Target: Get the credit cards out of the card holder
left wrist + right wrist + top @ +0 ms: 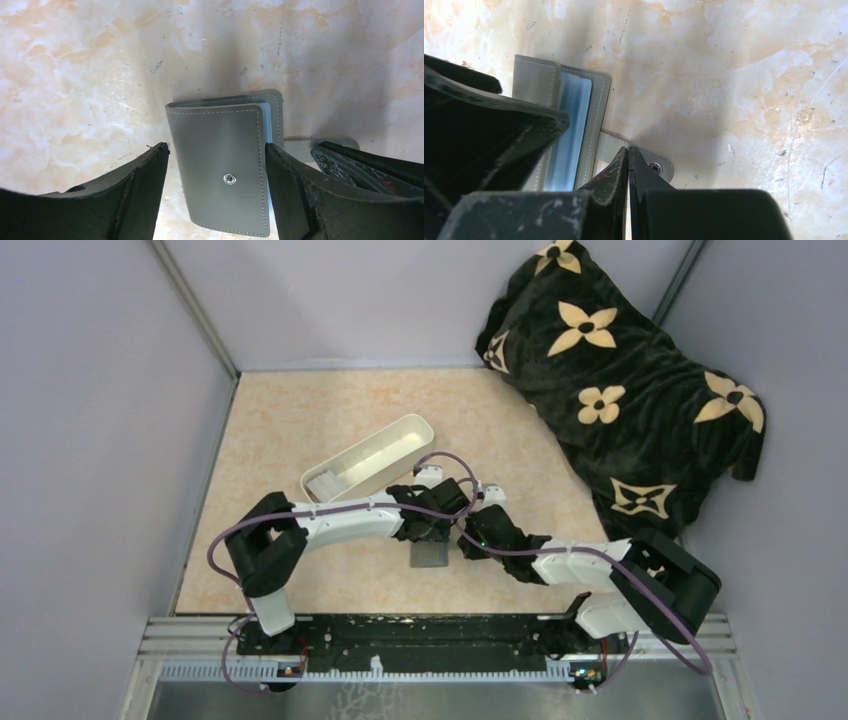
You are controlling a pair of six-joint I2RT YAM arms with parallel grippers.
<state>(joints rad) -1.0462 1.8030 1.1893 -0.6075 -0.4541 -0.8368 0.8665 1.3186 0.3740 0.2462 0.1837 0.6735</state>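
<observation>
Left gripper [216, 146]: jaws wide, straddled card holder [222, 175], one finger beside each long edge. Right gripper [629, 150]: fingers pressed together, tips on strap [610, 144], maybe pinching it. Card holder lay flat on table [75, 75]; credit cards not in view. Good next: left clamps edges gently, right holds strap down.

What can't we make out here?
- No credit cards visible: the card holder is nearly closed, and only its blue-grey pocket edges show in the right wrist view.
- The left gripper flanks the card holder in the left wrist view; contact is unclear.
- The right gripper is shut at the strap; its own fingers hide whether it pinches it.
- Top view: the left gripper covers the far part of the card holder.
</observation>
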